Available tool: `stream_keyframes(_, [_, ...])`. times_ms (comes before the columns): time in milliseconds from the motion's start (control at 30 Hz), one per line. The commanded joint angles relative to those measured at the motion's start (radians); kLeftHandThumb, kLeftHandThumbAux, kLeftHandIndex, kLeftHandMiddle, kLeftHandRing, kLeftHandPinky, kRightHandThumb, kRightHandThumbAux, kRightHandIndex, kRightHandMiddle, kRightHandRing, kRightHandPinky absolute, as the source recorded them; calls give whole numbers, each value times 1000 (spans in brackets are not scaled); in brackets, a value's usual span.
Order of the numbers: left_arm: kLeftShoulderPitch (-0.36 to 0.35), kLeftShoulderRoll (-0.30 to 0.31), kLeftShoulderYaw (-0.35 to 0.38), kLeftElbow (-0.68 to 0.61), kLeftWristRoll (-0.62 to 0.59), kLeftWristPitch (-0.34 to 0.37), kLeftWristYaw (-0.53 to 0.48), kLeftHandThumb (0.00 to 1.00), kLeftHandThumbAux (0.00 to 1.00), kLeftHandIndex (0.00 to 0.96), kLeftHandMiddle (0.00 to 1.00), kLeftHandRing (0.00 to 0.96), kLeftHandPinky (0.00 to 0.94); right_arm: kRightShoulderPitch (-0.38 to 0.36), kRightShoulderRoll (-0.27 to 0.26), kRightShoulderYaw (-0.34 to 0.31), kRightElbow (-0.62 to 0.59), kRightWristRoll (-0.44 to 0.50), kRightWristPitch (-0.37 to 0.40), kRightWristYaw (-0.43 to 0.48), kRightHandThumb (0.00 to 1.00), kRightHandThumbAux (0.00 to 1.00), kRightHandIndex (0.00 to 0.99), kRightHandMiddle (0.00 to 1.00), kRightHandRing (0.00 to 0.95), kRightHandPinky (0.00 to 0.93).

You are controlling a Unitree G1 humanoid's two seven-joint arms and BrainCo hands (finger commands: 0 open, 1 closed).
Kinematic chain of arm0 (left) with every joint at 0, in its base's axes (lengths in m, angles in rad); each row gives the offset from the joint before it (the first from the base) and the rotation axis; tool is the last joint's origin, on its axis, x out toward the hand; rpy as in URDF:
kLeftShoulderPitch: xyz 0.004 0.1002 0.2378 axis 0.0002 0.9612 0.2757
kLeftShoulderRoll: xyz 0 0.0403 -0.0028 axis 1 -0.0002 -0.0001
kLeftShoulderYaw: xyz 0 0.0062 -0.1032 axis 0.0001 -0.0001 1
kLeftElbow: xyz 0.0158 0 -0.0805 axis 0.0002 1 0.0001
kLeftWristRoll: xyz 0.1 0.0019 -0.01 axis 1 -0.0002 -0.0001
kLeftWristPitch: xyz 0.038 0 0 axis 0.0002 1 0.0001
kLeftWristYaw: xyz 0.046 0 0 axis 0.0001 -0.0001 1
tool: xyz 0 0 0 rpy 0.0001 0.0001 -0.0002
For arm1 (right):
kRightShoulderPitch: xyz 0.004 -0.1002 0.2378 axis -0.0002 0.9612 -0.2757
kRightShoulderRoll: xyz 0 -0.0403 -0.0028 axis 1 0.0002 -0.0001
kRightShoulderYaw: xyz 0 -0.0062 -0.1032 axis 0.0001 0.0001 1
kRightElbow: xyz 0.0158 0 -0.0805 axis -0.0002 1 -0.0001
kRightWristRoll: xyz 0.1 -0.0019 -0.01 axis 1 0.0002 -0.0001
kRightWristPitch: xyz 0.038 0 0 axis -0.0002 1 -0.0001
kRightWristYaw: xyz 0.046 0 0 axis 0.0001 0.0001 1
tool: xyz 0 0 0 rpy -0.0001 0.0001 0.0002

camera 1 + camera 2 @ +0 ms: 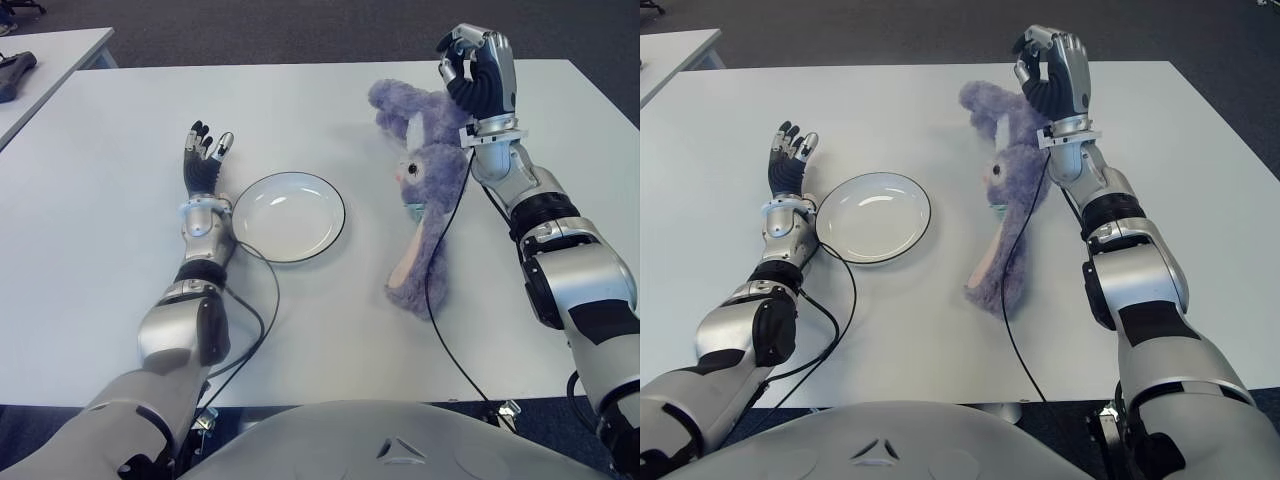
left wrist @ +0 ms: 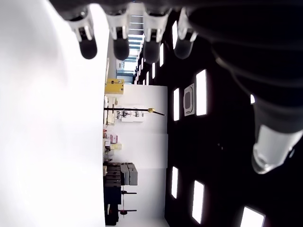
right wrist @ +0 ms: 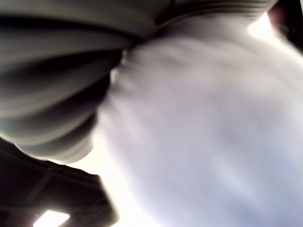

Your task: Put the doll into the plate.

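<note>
a: from where is the scene viewed?
b: from the head, forward and down onto the table point(image 1: 330, 330); the plate point(image 1: 289, 217) is shared by both eyes. each wrist is viewed very closely.

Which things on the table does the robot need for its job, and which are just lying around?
For the job:
- fluffy purple plush rabbit doll, lying on the table
- round white plate with a dark rim, holding nothing
- right hand, curled, above the doll's far end
- left hand, fingers open, left of the plate

Just lying around:
- dark object on the neighbouring white table
</note>
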Motion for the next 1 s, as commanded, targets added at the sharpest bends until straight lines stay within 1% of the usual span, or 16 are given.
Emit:
stream_keyframes(33, [265,-109,10,165,-19,35,16,0,577,39,85,37,0,-35,-19,-6,-15,4,-23,20,702,714,440,851,857,854])
stream_keyframes(333, [263,-113,20,165,-29,37,17,0,589,42,90,41,0,-40,-23,-3,-25,0,-14,16,703,714,440,853,856,854])
stream_keyframes(1000, [266,-114,17,164,-25,27,18,0,585,46,96,47,0,-30,-31,-7,-53,7,0,53,703,713,440,846,849,850])
